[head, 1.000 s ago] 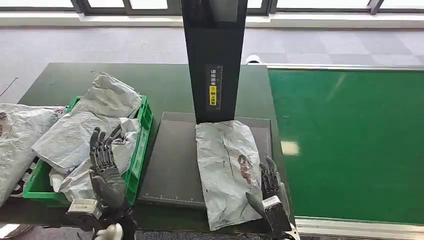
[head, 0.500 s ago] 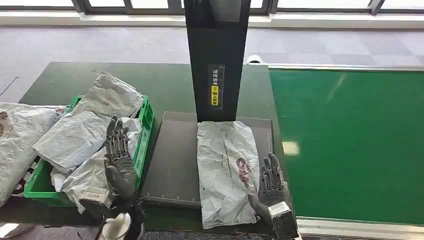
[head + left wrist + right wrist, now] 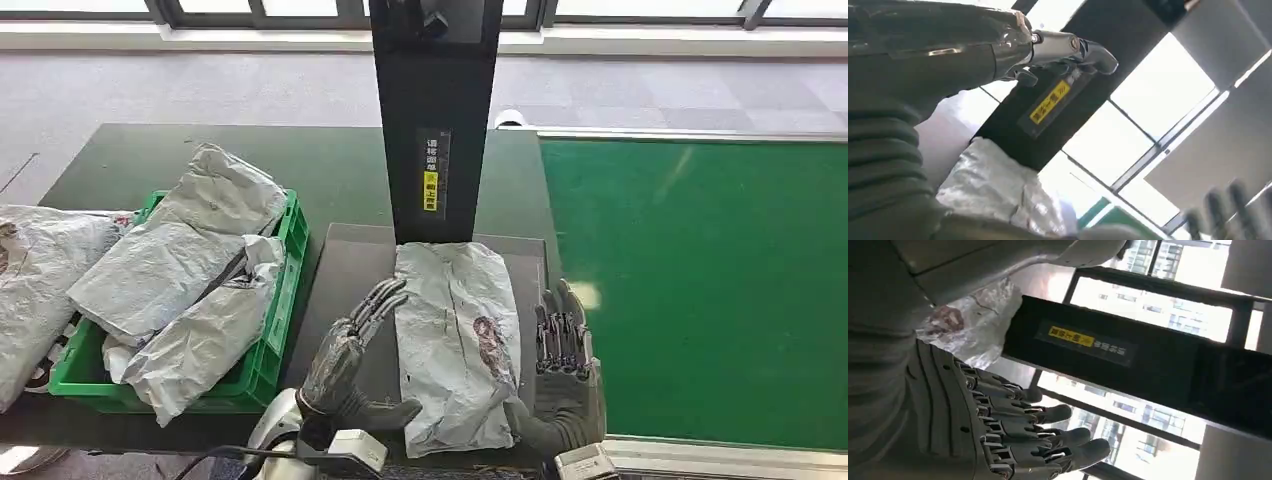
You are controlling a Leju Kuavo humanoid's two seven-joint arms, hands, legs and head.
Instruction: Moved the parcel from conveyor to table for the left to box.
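Observation:
A grey plastic parcel (image 3: 455, 340) with a dark red print lies lengthwise on the dark flat plate (image 3: 345, 320) at the foot of the black post. My left hand (image 3: 350, 352) is open beside the parcel's left edge, its fingers stretched toward it and its thumb near the near-left corner. On the parcel's right side my right hand (image 3: 562, 365) stands open with fingers upright and its thumb by the near-right corner. Whether either hand touches the parcel I cannot tell. The left wrist view shows the parcel (image 3: 993, 185) beyond the left hand (image 3: 923, 65). The right wrist view shows it (image 3: 968, 325) past the right hand (image 3: 998, 425).
A green crate (image 3: 272, 330) piled with several grey parcels stands left of the plate, and another parcel (image 3: 35, 280) lies at the far left. The black post (image 3: 432, 120) rises just behind the parcel. The green conveyor belt (image 3: 700, 290) runs along the right.
My left hand swung right from over the green crate to the parcel's left edge. My right hand shifted slightly right, still beside the parcel's right side. The parcel stayed put.

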